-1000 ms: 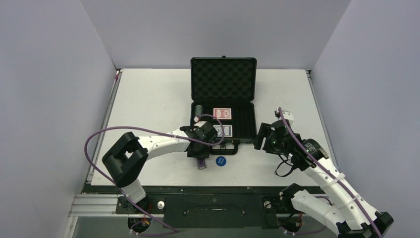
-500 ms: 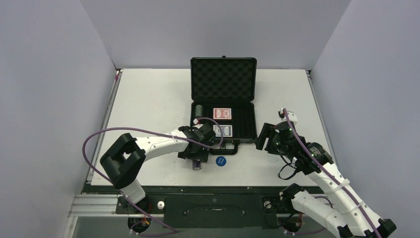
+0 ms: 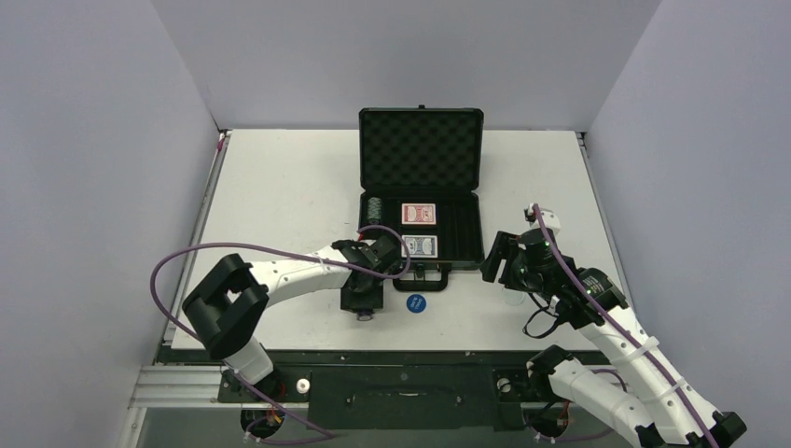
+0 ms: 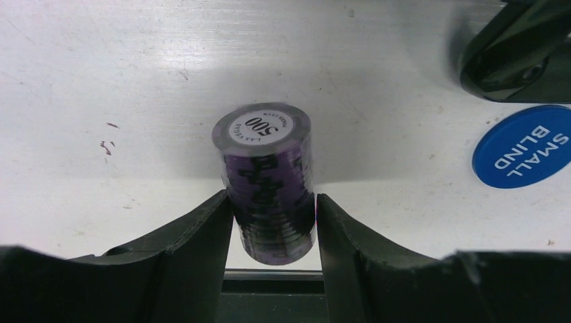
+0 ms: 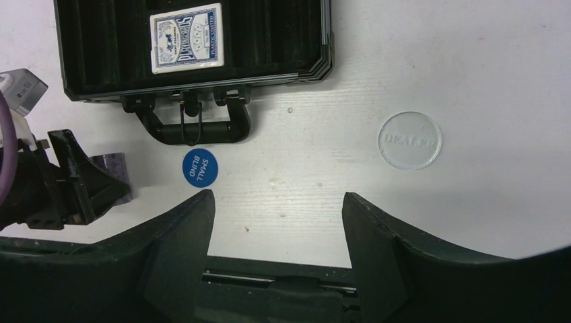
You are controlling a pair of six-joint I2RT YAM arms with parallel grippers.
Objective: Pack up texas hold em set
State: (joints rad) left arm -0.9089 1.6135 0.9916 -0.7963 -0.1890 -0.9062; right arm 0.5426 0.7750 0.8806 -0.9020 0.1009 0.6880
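Near the front edge of the tabletop (image 3: pixel 280 187), your left claw (image 4: pixel 273 198) has slid back from the case (image 3: pixel 422 154). It opened wide for a moment and has now closed partway on the purple chip stack (image 4: pixel 269 175), with both fingers pressing its sides. I think this means the stack is ready to lift and carry to the case, where the red deck (image 3: pixel 419 214) and blue deck (image 5: pixel 186 37) already lie. Your right claw (image 5: pixel 277 196) is wide open and holds nothing; it hangs near the clear disc (image 5: pixel 409 140). Watch the case handle (image 5: pixel 195 128) and the blue disc (image 4: pixel 522 147) beside the stack, because both lie on the way back.
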